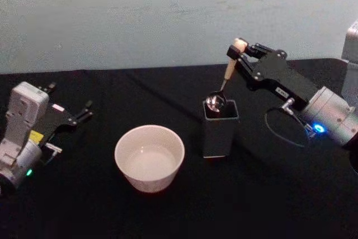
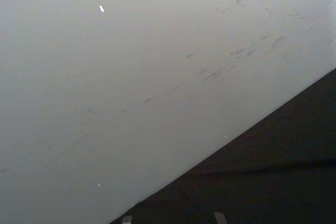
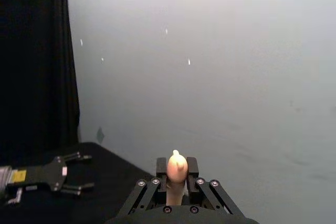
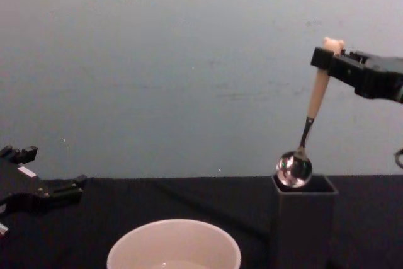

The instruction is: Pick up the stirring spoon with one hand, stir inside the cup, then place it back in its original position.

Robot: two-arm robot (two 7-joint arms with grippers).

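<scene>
Right gripper point(image 1: 238, 50) is clamping the slim beige-handled, bear-topped metal spoon point(image 1: 229, 71) near its handle's top; light, stiff, neck probably slippery. Left gripper point(image 1: 68, 102) is idling, fingers apart.

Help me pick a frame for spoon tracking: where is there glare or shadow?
Head view: the spoon, held by the right gripper over the holder, glints at its bowl; the cup shades softly inside. Chest view: its bowl mirrors bright spots; black cloth hides shadows by the parked left gripper.

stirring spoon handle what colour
Beige; the stirring spoon handle shows best in the chest view.
</scene>
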